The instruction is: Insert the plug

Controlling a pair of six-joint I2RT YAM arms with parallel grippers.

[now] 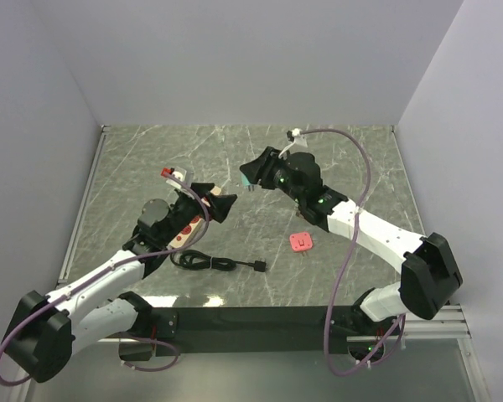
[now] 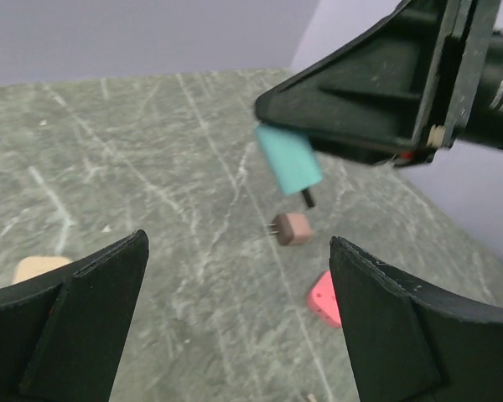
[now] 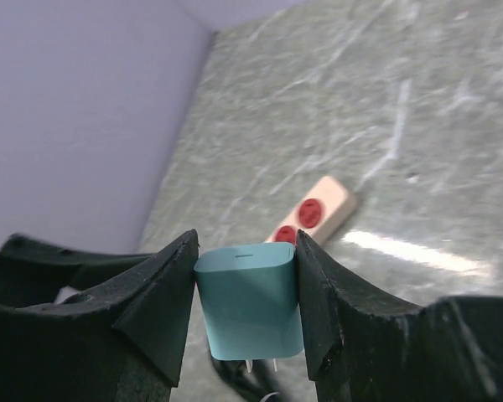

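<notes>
Pinching teal plug (image 3: 250, 306), right tool (image 3: 246, 244) hangs aloft.

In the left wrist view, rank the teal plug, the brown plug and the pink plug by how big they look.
1. Teal plug, clearly largest, though it is held off the table and likely nearer the camera.
2-3. Brown plug and pink plug: look about alike; the pink one is partly hidden, so no ranking.

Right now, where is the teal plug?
The teal plug is gripped in the right hand, near the middle of the table in the top view, just right of the left hand and the beige power strip.
</notes>
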